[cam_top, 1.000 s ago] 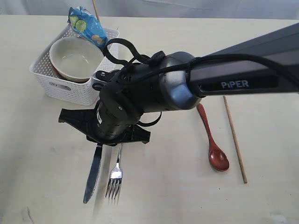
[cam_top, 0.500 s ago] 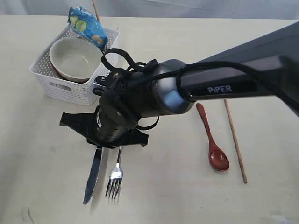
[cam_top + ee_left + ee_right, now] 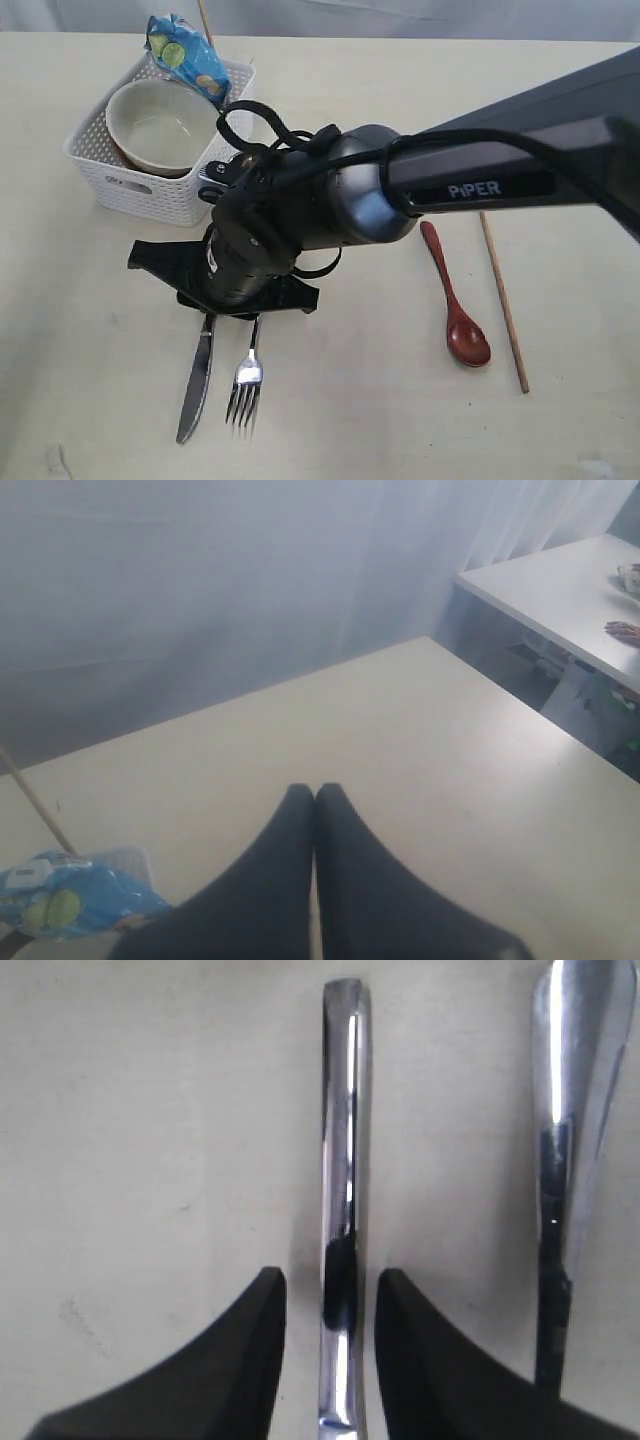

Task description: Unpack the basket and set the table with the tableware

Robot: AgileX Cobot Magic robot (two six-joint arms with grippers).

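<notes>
Pale grey curtain (image 3: 250,580) behind, second white table (image 3: 560,590) off to one side

The only legible text is the word "PiPER", in pale letters on the dark casing of the right arm (image 3: 490,188), seen in the exterior view. A small label (image 3: 127,183) on the front wall of the basket (image 3: 172,205) is too small to read. The print on the blue bag (image 3: 185,55) cannot be made out.
</notes>
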